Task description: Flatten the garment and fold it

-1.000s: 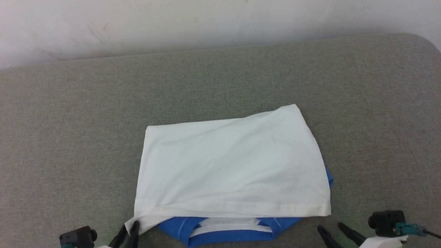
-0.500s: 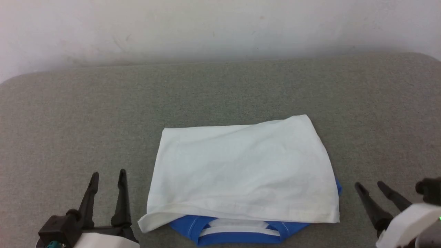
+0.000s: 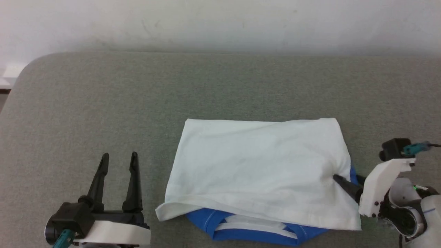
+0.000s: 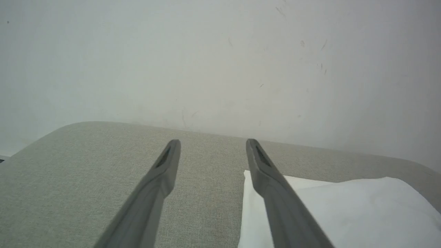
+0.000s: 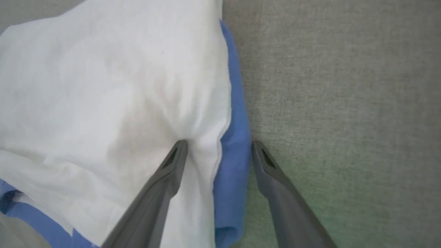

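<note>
The garment (image 3: pixel 262 165) lies folded into a white rectangle on the grey padded surface (image 3: pixel 103 103). Its blue collar (image 3: pixel 248 230) pokes out from under the near hem, and a blue strip (image 5: pixel 236 137) shows along the right side. My right gripper (image 3: pixel 347 177) is open at that right edge. In the right wrist view (image 5: pixel 219 143) one finger presses a dimple into the white cloth (image 5: pixel 103 86) while the other rests on the grey surface beside the blue strip. My left gripper (image 3: pixel 119 155) stands open to the left of the garment, off the cloth, and in the left wrist view (image 4: pixel 212 142) nothing lies between its fingers, with the garment (image 4: pixel 344 213) to its right.
The grey surface ends at a white wall (image 3: pixel 220 20) behind, and its far left corner (image 3: pixel 31 63) is rounded. The near left corner of the hem (image 3: pixel 162 213) is curled up. Bare grey surface lies left of, behind and right of the garment.
The head camera has shifted. My left gripper let go of the near left hem corner and now stands open, apart from it. My right gripper moved in onto the garment's right edge.
</note>
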`<state>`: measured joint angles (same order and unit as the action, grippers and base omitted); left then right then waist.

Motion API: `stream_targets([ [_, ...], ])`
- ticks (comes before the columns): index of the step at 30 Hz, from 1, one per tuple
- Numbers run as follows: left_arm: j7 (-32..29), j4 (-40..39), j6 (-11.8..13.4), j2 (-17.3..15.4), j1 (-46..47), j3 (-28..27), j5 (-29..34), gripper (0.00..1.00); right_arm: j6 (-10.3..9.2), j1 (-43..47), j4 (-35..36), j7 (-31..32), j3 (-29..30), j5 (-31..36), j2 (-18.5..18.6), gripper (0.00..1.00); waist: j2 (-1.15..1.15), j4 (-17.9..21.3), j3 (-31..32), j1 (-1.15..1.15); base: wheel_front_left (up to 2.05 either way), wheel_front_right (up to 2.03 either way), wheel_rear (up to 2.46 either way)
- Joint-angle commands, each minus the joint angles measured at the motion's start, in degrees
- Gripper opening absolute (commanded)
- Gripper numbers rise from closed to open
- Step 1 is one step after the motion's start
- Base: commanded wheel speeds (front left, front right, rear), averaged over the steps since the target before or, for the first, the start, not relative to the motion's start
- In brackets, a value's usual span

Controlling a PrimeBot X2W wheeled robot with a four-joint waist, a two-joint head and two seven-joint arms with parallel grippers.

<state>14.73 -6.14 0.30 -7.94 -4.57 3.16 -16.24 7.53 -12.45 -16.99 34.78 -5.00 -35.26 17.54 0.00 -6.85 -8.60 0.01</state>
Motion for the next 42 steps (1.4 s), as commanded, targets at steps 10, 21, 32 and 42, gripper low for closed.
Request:
stream_targets([
  [10,0.3,1.6,-2.3,2.3,0.2,-2.6,3.0,1.00,-0.04,-2.0,-10.5,13.6,-7.0,-7.1,-1.1,0.00,0.00,-0.7,0.3,-0.01,0.00,0.00,0.00],
  [21,0.3,2.4,-3.4,3.3,-0.3,-3.8,5.1,1.00,-0.04,0.0,-3.1,4.5,-1.4,-9.6,5.2,0.00,0.00,1.3,1.4,-0.01,0.00,0.00,0.00],
  [32,0.3,2.4,-3.8,4.0,-0.7,-4.9,5.5,1.00,-0.04,4.9,1.5,5.8,10.2,-6.5,8.8,0.00,0.00,2.5,1.4,-0.01,0.00,0.00,0.00],
  [42,0.3,3.1,-4.7,4.5,0.0,-4.6,5.8,1.00,-0.04,1.0,16.1,14.6,2.9,-21.0,-4.2,0.00,0.00,2.3,2.0,-0.01,0.00,0.00,0.00],
])
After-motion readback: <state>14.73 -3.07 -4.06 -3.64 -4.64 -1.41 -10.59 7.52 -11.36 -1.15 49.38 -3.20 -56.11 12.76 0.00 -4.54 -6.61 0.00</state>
